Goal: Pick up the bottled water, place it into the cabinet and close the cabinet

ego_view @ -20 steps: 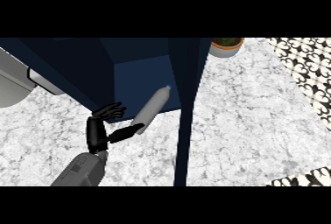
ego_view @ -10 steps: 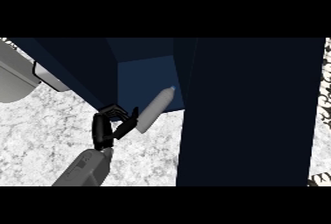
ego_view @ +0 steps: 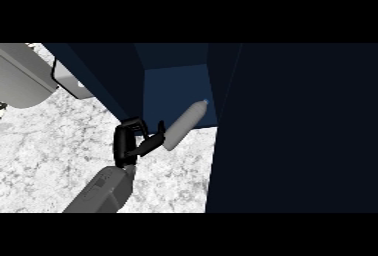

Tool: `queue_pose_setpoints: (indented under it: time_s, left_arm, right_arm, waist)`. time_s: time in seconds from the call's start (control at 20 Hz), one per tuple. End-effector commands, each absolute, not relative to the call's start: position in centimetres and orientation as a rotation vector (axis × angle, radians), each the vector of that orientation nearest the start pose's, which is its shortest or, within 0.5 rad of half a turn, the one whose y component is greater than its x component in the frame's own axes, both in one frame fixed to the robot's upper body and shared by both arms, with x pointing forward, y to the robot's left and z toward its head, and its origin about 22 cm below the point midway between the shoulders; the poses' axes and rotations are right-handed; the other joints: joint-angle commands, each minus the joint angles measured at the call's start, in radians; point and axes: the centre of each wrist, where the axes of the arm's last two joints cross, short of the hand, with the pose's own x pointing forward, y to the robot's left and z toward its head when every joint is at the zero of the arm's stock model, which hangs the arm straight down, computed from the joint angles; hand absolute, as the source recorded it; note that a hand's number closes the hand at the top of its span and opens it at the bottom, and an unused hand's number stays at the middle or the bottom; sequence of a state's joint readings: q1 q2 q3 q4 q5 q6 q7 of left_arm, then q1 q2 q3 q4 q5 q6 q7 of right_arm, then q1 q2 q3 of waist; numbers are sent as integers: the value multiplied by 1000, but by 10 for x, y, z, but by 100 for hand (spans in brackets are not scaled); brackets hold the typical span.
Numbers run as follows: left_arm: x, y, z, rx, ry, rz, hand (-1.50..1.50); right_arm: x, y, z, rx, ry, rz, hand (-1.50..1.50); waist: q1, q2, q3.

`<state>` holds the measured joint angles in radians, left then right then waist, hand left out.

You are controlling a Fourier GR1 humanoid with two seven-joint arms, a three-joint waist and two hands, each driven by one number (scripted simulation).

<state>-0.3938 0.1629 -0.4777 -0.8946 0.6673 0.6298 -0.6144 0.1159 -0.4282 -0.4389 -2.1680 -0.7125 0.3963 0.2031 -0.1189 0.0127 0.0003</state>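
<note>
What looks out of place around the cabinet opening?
The bottled water lies tilted, its lower end sticking out of the cabinet onto the counter. The left hand is beside it, not gripping.

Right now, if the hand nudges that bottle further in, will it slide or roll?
The bottled water lies tilted at the cabinet opening, so it may roll sideways; its round, smooth body suggests this. It looks stiff and light. The left hand sits beside it, not gripping it.

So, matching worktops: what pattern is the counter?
White-and-grey marbled stone counter, head view.
</note>
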Motion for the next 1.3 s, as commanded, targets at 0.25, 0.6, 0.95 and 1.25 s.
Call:
queue_pose_setpoints:
  time_s: [0.25, 0.6, 0.95, 1.25]
  left_arm:
    - [330, 95, -15, -250, -1821, 176, 150]
    - [309, 101, -48, -468, -1789, 181, 150]
    - [272, 112, -41, -519, -1776, 109, -150]
    - [249, 166, -48, -572, -1768, 65, -150]
  right_arm:
    - [151, -356, 179, 194, -1956, 311, 150]
    - [119, -343, 183, 236, -1922, 365, 150]
    - [113, -322, 204, 286, -1921, 406, 150]
    - [105, -303, 216, 250, -1925, 450, 150]
  waist:
    - [32, -10, -2]
    - [88, -13, -1]
    - [115, -18, 0]
    - [118, -20, -2]
